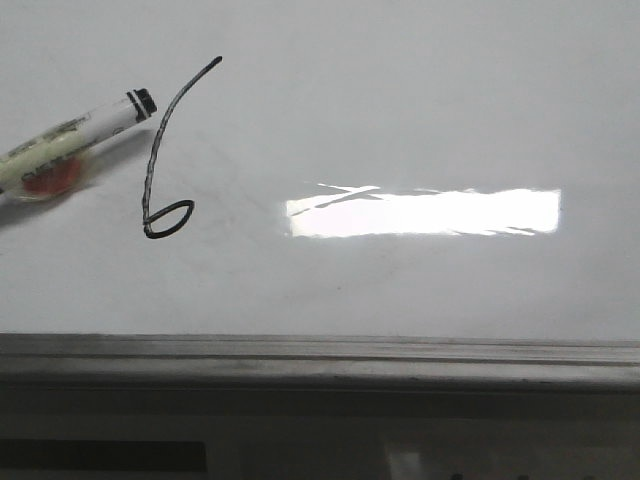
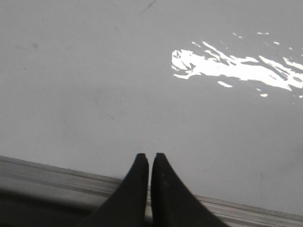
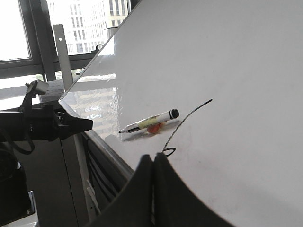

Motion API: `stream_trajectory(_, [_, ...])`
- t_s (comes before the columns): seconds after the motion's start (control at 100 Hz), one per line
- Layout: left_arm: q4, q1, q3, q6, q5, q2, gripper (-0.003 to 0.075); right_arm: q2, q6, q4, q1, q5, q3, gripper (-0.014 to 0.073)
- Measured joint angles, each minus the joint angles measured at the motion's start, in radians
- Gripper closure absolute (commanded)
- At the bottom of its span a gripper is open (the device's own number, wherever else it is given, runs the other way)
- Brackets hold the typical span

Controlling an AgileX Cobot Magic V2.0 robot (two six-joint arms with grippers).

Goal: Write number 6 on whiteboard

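Both grippers, left (image 2: 150,157) and right (image 3: 154,158), are clenched empty near the board's (image 1: 420,110) rail (image 1: 320,352); 6 (image 1: 165,165) sits beside the marker (image 1: 70,140) by the left edge.

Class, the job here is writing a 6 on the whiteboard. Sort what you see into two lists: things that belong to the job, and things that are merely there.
Belongs to the job:
- whiteboard
- number 6, already drawn
- marker, lying beside the 6

Merely there:
- glare patch
- windows and buildings outside
- left tool and right tool, both shut, holding nothing
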Motion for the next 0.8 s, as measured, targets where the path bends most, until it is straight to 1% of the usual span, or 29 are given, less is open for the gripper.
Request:
stream_trajectory(0.12, [0.0, 0.0, 0.0, 0.0, 0.0, 0.0, 0.0741, 0.0, 0.0, -0.002, -0.015, 0.0, 0.002, 0.0657])
stream_trajectory(0.21, [0.0, 0.0, 0.0, 0.0, 0.0, 0.0, 0.0741, 0.0, 0.002, -0.002, -0.085, 0.0, 0.002, 0.0657])
stream_trajectory(0.33, [0.0, 0.0, 0.0, 0.0, 0.0, 0.0, 0.0741, 0.0, 0.002, -0.002, -0.237, 0.0, 0.002, 0.0657])
stream_trajectory(0.47, [0.0, 0.0, 0.0, 0.0, 0.0, 0.0, 0.0741, 0.0, 0.002, -0.002, -0.477, 0.0, 0.002, 0.0657])
stream_trajectory(0.54, [0.0, 0.0, 0.0, 0.0, 0.0, 0.0, 0.0741, 0.0, 0.002, -0.002, -0.582, 0.0, 0.002, 0.0657])
stream_trajectory(0.7, [0.0, 0.0, 0.0, 0.0, 0.0, 0.0, 0.0741, 0.0, 0.002, -0.011, -0.745, -0.003, 0.046, 0.0657])
stream_trajectory(0.77, [0.0, 0.0, 0.0, 0.0, 0.0, 0.0, 0.0741, 0.0, 0.04, -0.067, -0.807, -0.003, 0.078, 0.0657])
stream_trajectory(0.8, [0.0, 0.0, 0.0, 0.0, 0.0, 0.0, 0.0741, 0.0, 0.076, -0.118, -0.836, -0.003, 0.09, 0.0657])
